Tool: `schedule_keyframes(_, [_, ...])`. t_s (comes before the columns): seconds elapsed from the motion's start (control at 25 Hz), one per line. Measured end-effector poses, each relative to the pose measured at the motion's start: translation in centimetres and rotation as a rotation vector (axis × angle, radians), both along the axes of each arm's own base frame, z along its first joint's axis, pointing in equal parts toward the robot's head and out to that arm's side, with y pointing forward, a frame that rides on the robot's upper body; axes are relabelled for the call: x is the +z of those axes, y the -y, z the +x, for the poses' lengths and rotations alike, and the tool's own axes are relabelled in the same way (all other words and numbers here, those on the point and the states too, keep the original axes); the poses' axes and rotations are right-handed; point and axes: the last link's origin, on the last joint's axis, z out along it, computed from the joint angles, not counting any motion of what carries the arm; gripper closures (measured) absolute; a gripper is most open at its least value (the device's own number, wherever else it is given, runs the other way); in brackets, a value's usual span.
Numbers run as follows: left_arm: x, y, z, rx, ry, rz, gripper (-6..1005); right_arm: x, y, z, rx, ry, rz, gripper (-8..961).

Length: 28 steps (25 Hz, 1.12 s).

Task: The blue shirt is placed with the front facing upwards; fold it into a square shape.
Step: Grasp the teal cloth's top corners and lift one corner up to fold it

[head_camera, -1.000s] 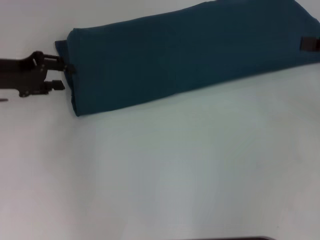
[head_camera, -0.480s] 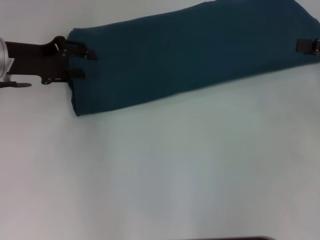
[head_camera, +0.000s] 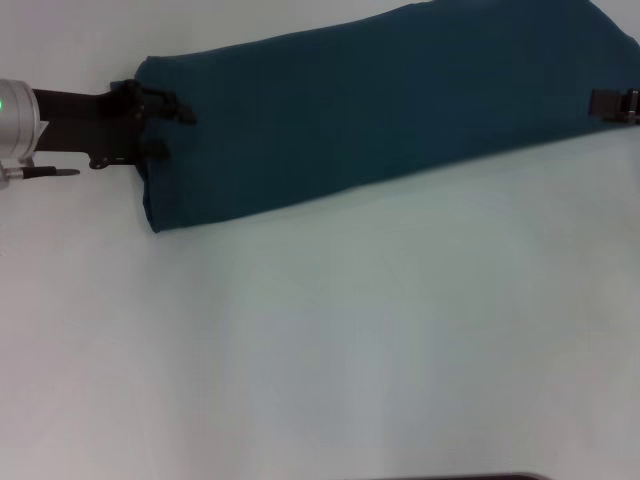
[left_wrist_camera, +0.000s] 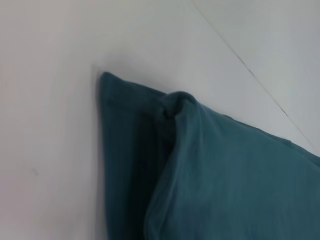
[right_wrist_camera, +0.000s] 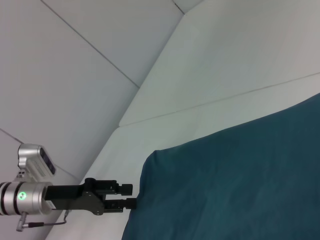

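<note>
lying across the far half of a plain white counter (head_camera: 330,340): the blue shirt (head_camera: 380,110), folded into a long band that runs from about 9 o'clock to 2 o'clock in the head view, lower end at left, higher end cut off by the right edge. no lettering or tag visible on the upturned cloth; only smooth dark teal fabric.

at the shirt's left end, at 9 o'clock: the left claw (head_camera: 165,125), reaching in level from the side on a black link with a silver wrist joint and a green light behind it. fingers (head_camera: 180,108) slightly parted, one lying over the top of the cloth and one lower at the edge, set around the shirt's short end; grip is part open, not closed down on the fabric. seen again from the right wrist view as the far arm, tips (right_wrist_camera: 129,196) meeting the shirt's edge (right_wrist_camera: 235,180).

in the left wrist view, only the corner of the shirt (left_wrist_camera: 215,175), with a folded layer bunched up over a flatter layer beneath, resting on the white surface.

at 3 o'clock, barely inside the head view: the right claw (head_camera: 615,103), dark tip over the shirt's right end; how far open, cannot tell.

beyond the counter: pale grey wall panels (right_wrist_camera: 75,75) with thin seams.
</note>
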Motion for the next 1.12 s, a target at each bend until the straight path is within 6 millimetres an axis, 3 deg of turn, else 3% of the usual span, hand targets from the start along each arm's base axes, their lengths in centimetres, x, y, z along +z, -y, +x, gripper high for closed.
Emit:
schedule_keyframes(0.6, [-1.9, 0.2, -0.6, 0.004, -0.055, -0.03, 418, -0.1, -0.1, -0.1, -0.004, -0.007, -0.005, 52])
schedule_keyframes(1.12, [0.1, -0.7, 0.3, -0.032, -0.063, 0.016, 417, -0.1, -0.1, -0.2, -0.01, -0.019, -0.013, 52])
